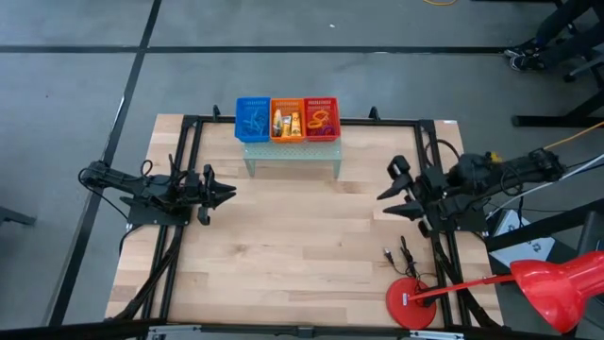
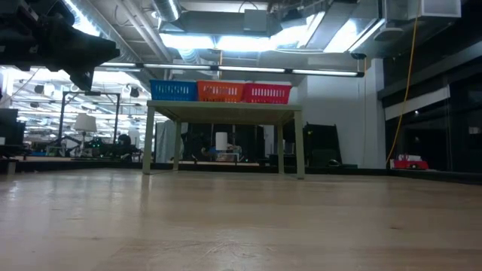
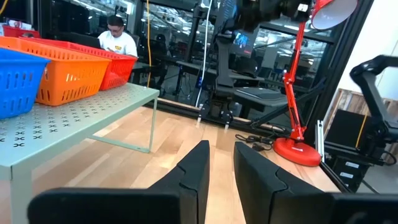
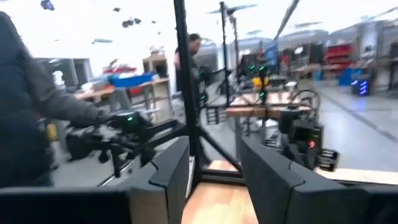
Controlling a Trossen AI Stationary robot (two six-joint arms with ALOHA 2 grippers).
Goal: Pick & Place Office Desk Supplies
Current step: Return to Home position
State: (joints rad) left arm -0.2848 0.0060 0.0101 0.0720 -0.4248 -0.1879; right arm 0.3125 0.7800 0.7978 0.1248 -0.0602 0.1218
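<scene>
Three small baskets stand in a row on a pale green perforated stand (image 1: 293, 159) at the table's far middle. The blue basket (image 1: 252, 120) holds thin blue loops, the orange one (image 1: 287, 120) yellow-and-white blocky pieces, and the red one (image 1: 321, 118) orange and purple loops. My left gripper (image 1: 226, 194) hovers level at the table's left and points right. Its fingers (image 3: 221, 163) stand a little apart with nothing between them. My right gripper (image 1: 389, 194) is at the table's right, points left, and is open (image 4: 214, 165) and empty.
A red desk lamp has its round base (image 1: 411, 302) on the near right corner and its head (image 1: 557, 283) beyond the table edge. Black cable ends (image 1: 401, 255) lie beside the base. Bare wood lies between the grippers. People (image 3: 118, 37) (image 4: 25, 112) show in the room beyond.
</scene>
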